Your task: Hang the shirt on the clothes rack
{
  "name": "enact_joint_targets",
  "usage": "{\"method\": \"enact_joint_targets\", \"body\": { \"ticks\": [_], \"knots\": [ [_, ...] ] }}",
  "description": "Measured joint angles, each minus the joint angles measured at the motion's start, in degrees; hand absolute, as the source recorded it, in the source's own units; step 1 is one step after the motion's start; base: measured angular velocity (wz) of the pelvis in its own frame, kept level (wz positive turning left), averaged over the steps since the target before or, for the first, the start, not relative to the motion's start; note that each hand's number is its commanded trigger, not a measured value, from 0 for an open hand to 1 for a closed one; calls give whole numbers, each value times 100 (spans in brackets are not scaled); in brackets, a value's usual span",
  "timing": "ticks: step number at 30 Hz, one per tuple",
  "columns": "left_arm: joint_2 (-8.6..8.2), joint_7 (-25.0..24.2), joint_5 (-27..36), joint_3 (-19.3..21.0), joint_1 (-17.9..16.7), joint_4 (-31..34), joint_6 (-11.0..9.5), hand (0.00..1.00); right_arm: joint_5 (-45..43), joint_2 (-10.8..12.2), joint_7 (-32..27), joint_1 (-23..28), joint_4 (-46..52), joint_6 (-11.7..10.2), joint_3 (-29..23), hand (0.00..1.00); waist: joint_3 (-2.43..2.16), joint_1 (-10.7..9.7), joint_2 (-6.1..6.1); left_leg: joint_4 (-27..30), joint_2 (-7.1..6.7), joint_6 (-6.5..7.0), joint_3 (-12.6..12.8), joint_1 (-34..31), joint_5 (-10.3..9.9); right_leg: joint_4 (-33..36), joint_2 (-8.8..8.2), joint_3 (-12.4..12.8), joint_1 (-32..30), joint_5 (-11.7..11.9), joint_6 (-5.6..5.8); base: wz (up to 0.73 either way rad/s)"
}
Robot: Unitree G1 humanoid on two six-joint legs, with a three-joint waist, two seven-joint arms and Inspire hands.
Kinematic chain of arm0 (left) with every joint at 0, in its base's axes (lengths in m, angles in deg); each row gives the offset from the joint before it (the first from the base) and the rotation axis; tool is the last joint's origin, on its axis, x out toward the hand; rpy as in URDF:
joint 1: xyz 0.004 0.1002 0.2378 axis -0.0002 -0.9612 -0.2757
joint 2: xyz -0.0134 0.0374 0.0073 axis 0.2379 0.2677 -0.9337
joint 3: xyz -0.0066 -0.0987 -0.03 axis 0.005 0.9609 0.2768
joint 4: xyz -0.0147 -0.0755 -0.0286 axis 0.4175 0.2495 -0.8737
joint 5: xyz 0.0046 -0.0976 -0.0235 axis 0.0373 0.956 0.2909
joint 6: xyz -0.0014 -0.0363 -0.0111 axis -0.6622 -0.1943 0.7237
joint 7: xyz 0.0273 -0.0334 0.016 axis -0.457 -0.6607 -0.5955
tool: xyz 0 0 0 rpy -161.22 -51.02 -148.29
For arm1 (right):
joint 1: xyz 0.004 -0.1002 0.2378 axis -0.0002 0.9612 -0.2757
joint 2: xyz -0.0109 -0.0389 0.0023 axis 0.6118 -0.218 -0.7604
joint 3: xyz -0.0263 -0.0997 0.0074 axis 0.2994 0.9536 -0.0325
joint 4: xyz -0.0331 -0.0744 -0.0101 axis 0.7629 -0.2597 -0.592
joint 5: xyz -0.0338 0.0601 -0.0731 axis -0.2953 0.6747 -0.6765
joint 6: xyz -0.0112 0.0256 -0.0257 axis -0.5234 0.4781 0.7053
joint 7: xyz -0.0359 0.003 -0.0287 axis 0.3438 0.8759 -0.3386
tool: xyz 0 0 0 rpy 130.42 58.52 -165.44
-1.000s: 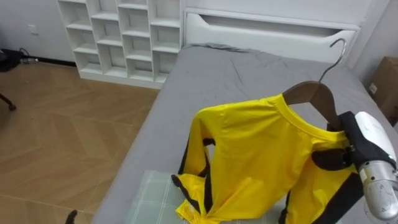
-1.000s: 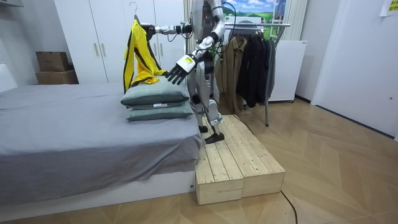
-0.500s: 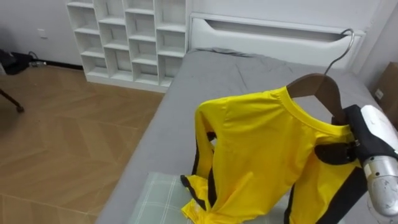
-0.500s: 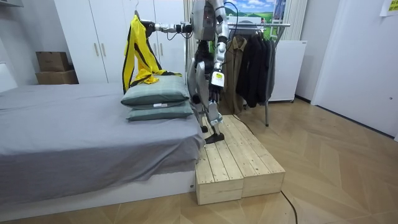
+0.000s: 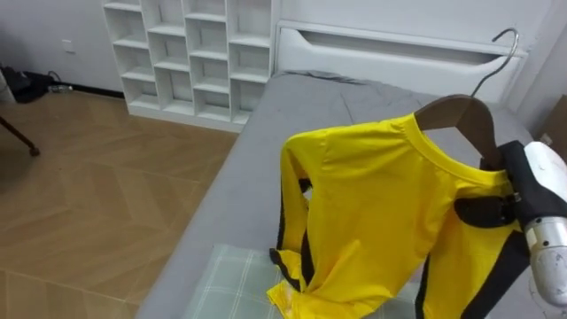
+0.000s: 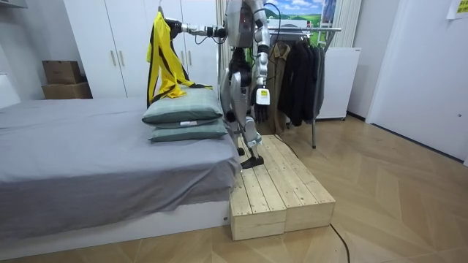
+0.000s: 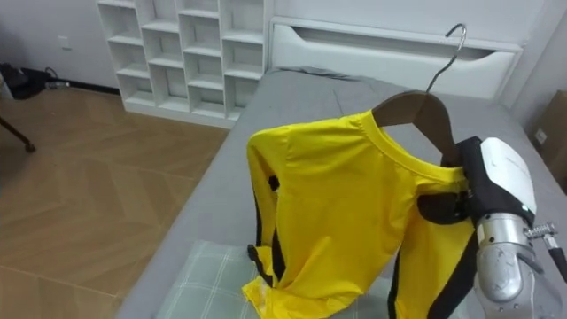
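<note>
Yellow shirt [image 5: 372,213] on its hanger [image 5: 456,115] rides higher in the clenched right hand [image 5: 542,177], left hand [image 6: 260,100] now hanging slack-fingered.

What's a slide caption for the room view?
Robot on a wooden platform beside the bed, right hand holding a yellow shirt on a hanger over the pillows.

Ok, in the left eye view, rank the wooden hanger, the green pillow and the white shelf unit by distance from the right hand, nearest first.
1. The wooden hanger: gripped by the right hand, inside the yellow shirt collar.
2. The green pillow: lower left, beneath the shirt's hem.
3. The white shelf unit: far upper left, across the floor.
</note>
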Motion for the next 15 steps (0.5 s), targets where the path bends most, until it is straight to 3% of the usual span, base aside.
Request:
{"method": "enact_joint_targets", "body": {
  "ticks": [6, 15],
  "knots": [
    [-36, -34, 223, -422, 176, -9, 0, 0, -25, 38, 151, 228, 357, -9, 254, 100, 8, -16, -70, -70, -9, 9, -21, -2, -6, -5, -1, -8, -4, -2, 6, 1],
    [-118, -37, 225, -593, 295, -16, -23, 0, -59, 62, 266, 234, 488, -7, 251, 100, 12, -154, -84, -19, -22, 15, -92, -64, -9, -7, -22, -59, -37, -23, 38, 2]
  ]
}}
